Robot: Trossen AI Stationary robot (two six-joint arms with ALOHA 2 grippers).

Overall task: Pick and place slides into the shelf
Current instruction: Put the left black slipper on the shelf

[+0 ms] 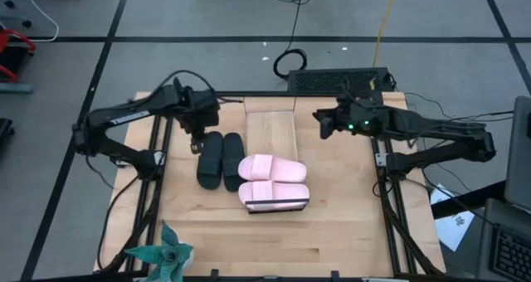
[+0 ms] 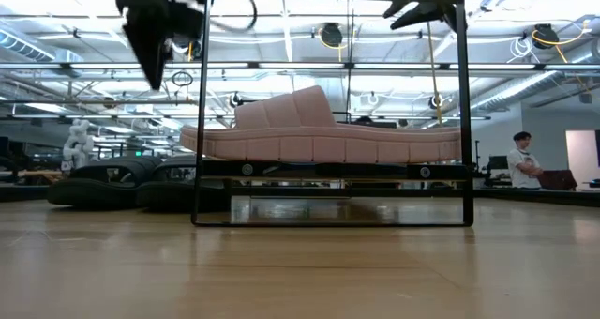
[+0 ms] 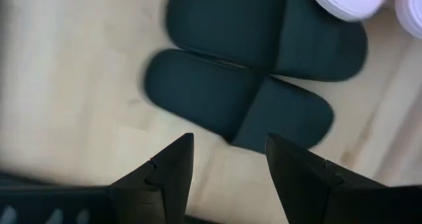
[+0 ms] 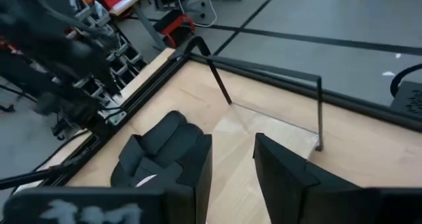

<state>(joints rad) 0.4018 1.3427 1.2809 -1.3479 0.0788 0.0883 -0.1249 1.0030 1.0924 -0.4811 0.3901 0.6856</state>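
Two black slides (image 1: pixel 220 159) lie side by side, soles down, on the tabletop left of the shelf (image 1: pixel 270 128). Two pale pink slides (image 1: pixel 274 181) lie across the shelf's near end; in the low view a pink slide (image 2: pixel 319 136) rests on the shelf's dark-framed upper level (image 2: pixel 328 169). My left gripper (image 1: pixel 197 143) hangs open, pointing down, above the far ends of the black slides (image 3: pixel 244 85); its fingers (image 3: pixel 168 171) are clear of them. My right gripper (image 1: pixel 323 121) is raised right of the shelf's far part, open with nothing between its fingers (image 4: pixel 198 165).
A teal star-shaped object (image 1: pixel 162 253) sits at the table's near left corner. A dark vented box (image 1: pixel 340 80) lies beyond the far edge. Black frame rails (image 1: pixel 158 174) run along both table sides. A person (image 2: pixel 521 159) stands far off in the room.
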